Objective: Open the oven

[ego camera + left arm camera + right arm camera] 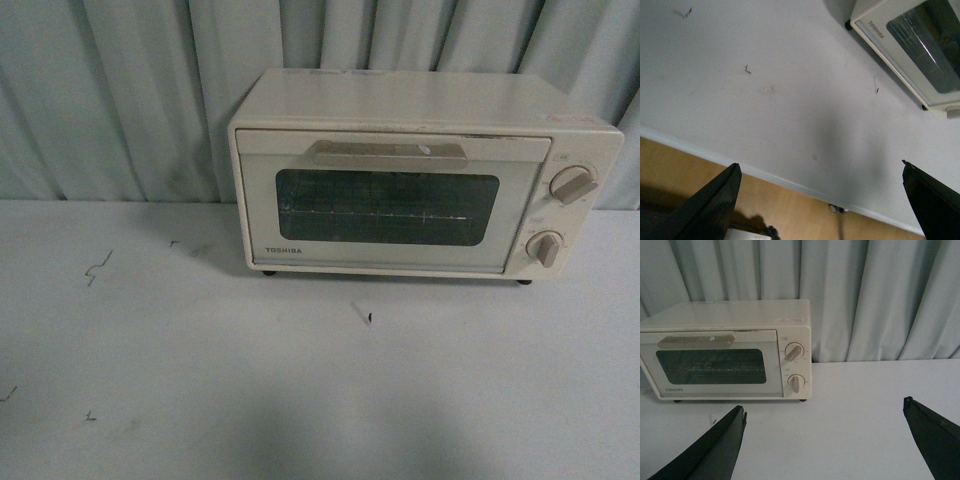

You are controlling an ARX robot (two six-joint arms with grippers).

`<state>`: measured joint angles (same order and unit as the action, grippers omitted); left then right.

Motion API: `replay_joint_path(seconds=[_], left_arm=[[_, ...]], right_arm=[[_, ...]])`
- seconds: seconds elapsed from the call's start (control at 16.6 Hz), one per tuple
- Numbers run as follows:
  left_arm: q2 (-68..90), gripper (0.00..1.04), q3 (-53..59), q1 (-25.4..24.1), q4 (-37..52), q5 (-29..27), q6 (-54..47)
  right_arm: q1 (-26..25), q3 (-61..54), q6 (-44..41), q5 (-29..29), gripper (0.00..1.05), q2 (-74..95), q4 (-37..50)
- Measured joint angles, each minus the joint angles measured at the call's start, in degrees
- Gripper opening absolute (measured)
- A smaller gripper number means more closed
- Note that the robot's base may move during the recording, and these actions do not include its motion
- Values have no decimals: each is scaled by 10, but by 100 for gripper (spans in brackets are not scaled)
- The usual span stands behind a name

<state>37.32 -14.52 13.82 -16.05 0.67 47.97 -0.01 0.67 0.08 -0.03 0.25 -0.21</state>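
The cream-white Toshiba oven (pixel 400 170) stands at the back of the white table, against the curtain. Its glass door is shut, with the beige bar handle (pixel 388 153) along the top and two beige knobs (pixel 572 184) on the right. A wire rack shows behind the glass. Neither arm shows in the front view. My left gripper (pixel 820 170) is open and empty over the table's front edge, with the oven's lower corner (pixel 875 30) far off. My right gripper (pixel 825 407) is open and empty, facing the oven (pixel 730 350) from the right, well short of it.
A pale grey curtain (pixel 130 90) hangs behind the table. Small dark scraps (pixel 97 268) and a small white scrap (pixel 361 314) lie on the table top. The left wrist view shows the table's front edge (pixel 790 182) and wooden floor (pixel 790 210) below.
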Motion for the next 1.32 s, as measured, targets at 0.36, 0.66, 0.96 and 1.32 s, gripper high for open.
replay_joint_path(seconds=[0.36,0.66,0.96,1.32], left_arm=[[230,98,2,149,210,-43,221],[423,98,-48,262,380,-58,304],[567,98,-125,306,499,-55,312],[681,98,-220,282,516,-50,295]], right_arm=[[0,0,0,0,98,0,0],[0,0,0,0,98,0,0],[0,0,0,0,98,0,0],[0,0,0,0,98,0,0]])
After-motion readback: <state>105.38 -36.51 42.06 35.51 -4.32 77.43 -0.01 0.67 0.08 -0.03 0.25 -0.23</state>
